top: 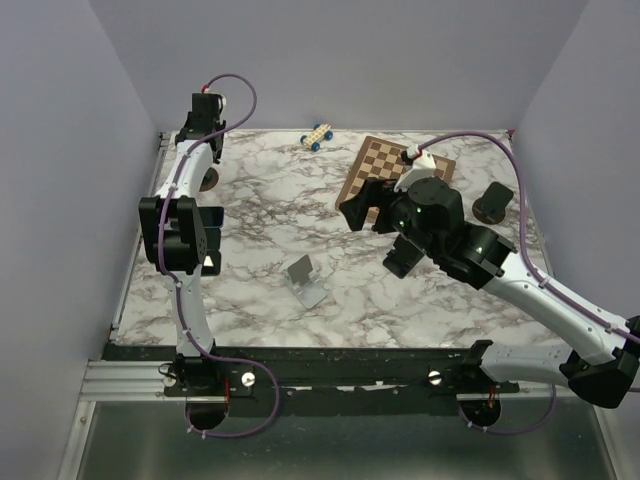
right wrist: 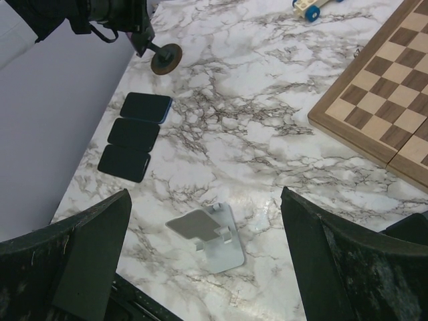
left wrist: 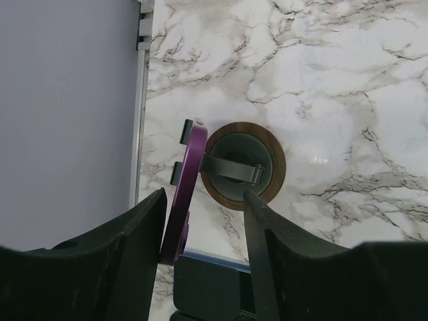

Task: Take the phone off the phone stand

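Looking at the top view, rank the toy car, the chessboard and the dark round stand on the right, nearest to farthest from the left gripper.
1. The toy car, at the back near the middle, is nearest the left gripper.
2. The chessboard, right of centre.
3. The dark round stand, far right, is farthest.

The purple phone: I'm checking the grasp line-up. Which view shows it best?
Left wrist: the purple phone stands edge-on against the round stand, between the fingers of the left gripper. In the top external view the left arm hides it; the right wrist view shows only the stand's base.
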{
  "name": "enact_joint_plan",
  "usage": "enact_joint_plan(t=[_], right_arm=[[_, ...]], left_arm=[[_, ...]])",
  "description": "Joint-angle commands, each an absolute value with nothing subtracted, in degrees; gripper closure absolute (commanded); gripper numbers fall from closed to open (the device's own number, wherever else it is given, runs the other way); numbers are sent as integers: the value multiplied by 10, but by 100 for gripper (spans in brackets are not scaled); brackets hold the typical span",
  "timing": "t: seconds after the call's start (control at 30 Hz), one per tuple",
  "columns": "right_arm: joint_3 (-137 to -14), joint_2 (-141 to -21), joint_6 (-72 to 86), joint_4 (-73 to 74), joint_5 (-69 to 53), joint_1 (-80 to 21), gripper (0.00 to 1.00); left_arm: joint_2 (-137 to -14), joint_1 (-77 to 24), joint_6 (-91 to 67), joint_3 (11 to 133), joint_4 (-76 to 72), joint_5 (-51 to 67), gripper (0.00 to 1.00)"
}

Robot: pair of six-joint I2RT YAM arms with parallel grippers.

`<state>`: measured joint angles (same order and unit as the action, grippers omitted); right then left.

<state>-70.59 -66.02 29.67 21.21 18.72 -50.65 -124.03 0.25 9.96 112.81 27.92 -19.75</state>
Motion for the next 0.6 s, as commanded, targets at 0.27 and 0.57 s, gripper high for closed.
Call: enact_joint_plan(t=[0.27,0.57], right_arm=[[-726,-681,287,229,175,-504,0],[-727,-685,288,229,175,-502,0]], left_arm=[[-1259,2,124,1145,237,-260,50],[-1275,2,124,1167,243,-256,67]])
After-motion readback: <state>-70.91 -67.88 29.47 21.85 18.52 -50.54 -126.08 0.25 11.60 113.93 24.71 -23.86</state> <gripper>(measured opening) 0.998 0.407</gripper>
